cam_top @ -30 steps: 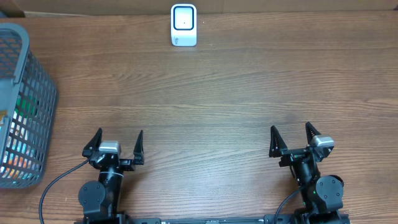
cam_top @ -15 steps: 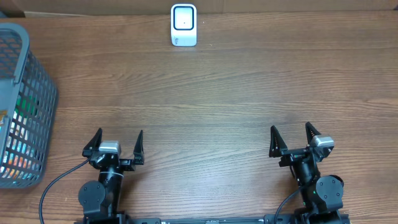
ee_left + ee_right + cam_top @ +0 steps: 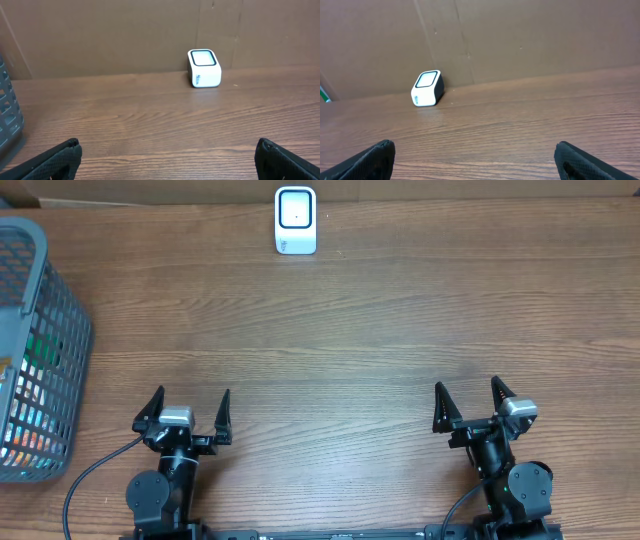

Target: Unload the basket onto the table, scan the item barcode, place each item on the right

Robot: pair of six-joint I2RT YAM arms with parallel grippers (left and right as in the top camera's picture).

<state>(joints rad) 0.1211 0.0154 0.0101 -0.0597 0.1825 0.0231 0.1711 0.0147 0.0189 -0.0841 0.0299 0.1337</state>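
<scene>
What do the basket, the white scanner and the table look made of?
Basket: probably grey moulded plastic, matte, judging by its open grid wall. Scanner: likely smooth white plastic, with a glossy dark-framed window. Table: brown wood grain, possibly laminate, low sheen.

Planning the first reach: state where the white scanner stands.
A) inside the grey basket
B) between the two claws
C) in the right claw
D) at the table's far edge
D: the white scanner sits at the far edge of the table, apart from the basket.
</scene>
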